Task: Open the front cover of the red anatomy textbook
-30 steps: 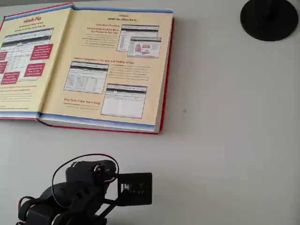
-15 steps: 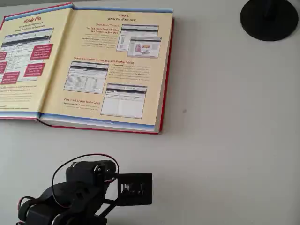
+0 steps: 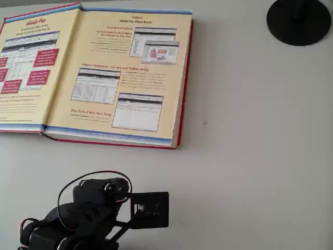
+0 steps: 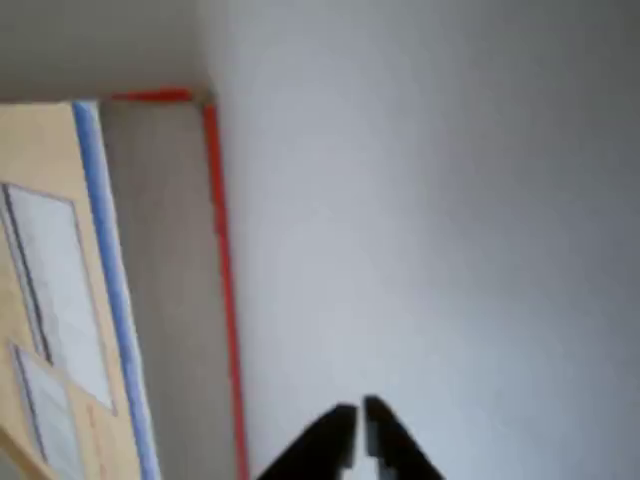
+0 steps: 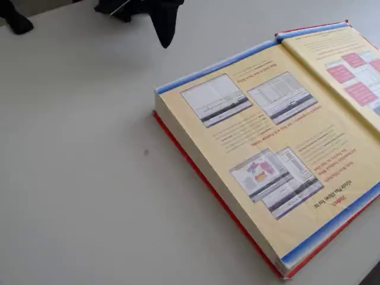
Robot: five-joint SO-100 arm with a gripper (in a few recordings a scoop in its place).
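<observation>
The end effector point(image 4: 358, 432) is seen closed and empty, held above the bare tabletop point(image 3: 250, 156), apart from the red anatomy textbook point(image 3: 125, 78). Farther off, the textbook lies open, its front cover point(image 3: 26, 67) folded flat to the left in the overhead view, cream-yellow inner face up.

the black two-finger gripper point(image 4: 360, 435) has its tips pressed together, held above bare table well apart from the large red-edged hardback textbook point(image 3: 119, 78). the folded black arm point(image 3: 83, 219) sits below the book in the overhead view.
</observation>
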